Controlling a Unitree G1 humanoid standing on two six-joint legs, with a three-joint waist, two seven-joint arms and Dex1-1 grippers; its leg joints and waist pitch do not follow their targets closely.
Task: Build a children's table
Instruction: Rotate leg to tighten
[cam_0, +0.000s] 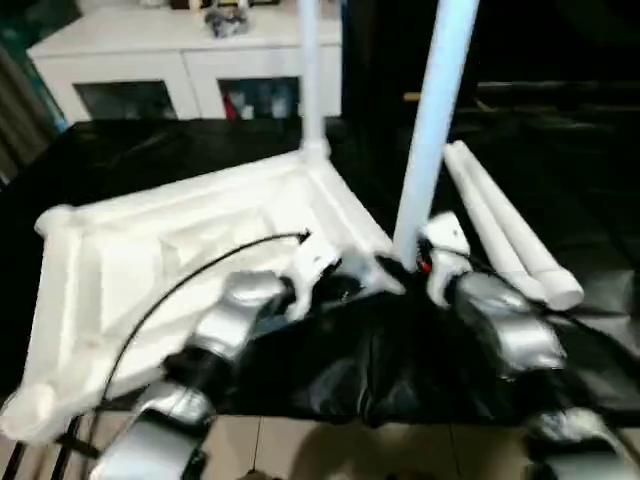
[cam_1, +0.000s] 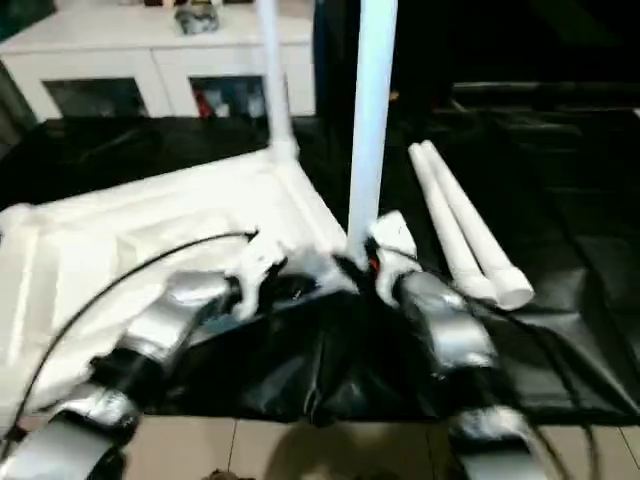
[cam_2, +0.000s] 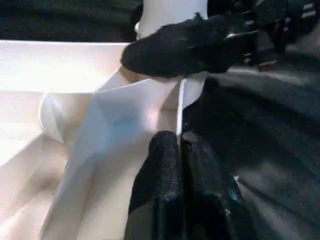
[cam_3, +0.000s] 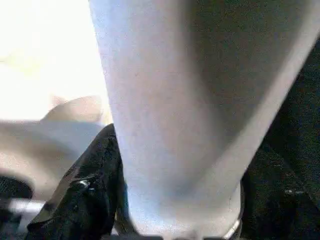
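The white tabletop (cam_0: 170, 250) lies upside down on a black cloth, ribbed underside up. One white leg (cam_0: 311, 80) stands in its far corner socket. A second leg (cam_0: 435, 130) stands upright at the near right corner, and my right gripper (cam_0: 415, 262) is shut around its base; one of its black fingers (cam_3: 85, 195) presses against the tube. My left gripper (cam_2: 179, 145) is shut on the tabletop's thin rim just beside that corner, with its fingers (cam_2: 160, 170) pressed together. Two more legs (cam_0: 510, 230) lie side by side on the cloth to the right.
A white cabinet (cam_0: 180, 60) with glass doors stands behind the work area. The black cloth (cam_0: 570, 150) spreads far to the right and back. Pale floor tiles (cam_0: 300, 450) show at the near edge. A black cable (cam_0: 180, 290) arcs over my left forearm.
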